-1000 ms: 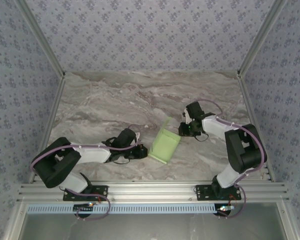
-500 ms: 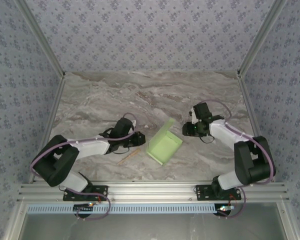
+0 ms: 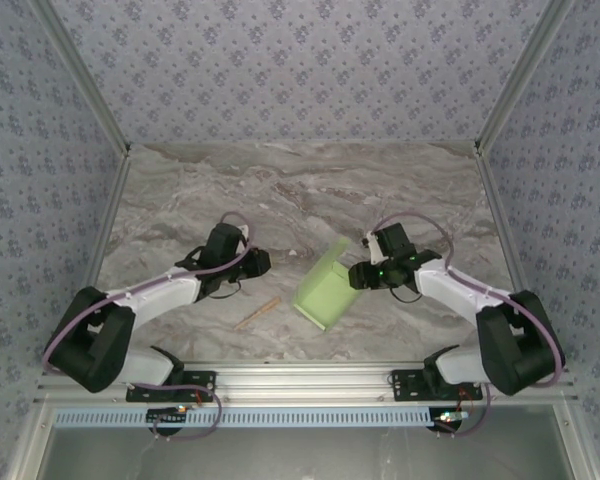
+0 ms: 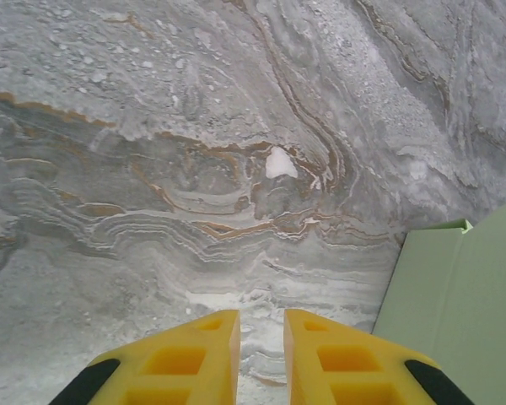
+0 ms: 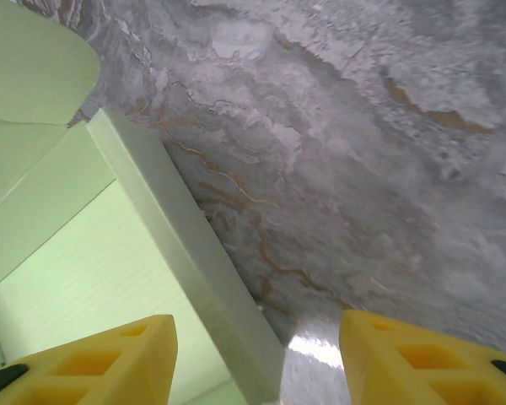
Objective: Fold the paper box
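Note:
The paper box is a pale green open tray with a raised flap at its far side, lying mid-table. My right gripper is at its right wall. In the right wrist view the gripper is open and its yellow fingers straddle the box wall, one over the box floor and one over the marble. My left gripper hovers left of the box, apart from it. Seen from the left wrist, its fingers stand a narrow gap apart with nothing between, and the box lies at the right.
A thin tan stick lies loose on the marble table, between the left arm and the box. Metal frame posts and patterned walls close in the left, right and back sides. A rail runs along the near edge.
The left gripper let go of the tan stick, which now lies on the table, and drew back to the left and farther away. The right gripper opened and moved in over the box's right wall.

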Motion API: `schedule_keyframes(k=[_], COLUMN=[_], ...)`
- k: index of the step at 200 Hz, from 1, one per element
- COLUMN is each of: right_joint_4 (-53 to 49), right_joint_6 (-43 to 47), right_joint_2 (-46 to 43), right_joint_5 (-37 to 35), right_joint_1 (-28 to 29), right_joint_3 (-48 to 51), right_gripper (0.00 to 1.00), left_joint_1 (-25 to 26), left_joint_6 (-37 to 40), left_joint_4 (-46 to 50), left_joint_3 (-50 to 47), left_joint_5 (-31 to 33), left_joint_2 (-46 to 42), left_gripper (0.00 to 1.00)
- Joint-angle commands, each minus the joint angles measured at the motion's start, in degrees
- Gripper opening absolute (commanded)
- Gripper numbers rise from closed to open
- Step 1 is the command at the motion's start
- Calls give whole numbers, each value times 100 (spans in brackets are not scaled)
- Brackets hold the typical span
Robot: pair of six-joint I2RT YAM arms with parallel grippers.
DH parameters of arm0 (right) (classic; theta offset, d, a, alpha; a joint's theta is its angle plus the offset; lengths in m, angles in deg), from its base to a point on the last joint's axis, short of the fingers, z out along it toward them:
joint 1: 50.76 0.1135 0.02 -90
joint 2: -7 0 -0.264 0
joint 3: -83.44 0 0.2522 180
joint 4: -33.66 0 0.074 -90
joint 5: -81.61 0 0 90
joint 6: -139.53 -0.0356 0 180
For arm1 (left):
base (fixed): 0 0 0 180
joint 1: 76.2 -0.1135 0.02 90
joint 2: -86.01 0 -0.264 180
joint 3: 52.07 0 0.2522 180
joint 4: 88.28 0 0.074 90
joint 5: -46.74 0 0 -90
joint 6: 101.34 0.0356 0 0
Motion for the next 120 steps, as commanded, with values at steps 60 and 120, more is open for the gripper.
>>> schedule_keyframes(k=[60,120], right_joint_4=[540,708], right_joint_6=[362,-116], right_joint_2=[940,1103], right_joint_5=[26,-379], right_joint_1=[202,189], right_joint_3=[-396,-473], right_gripper=[42,30], left_joint_1=[-170,-171], left_joint_6=[235,333], left_joint_4=[243,298], left_joint_3=[109,182], left_joint_5=[-58,-60], left_joint_2=[-227,-88], left_gripper=[21,21])
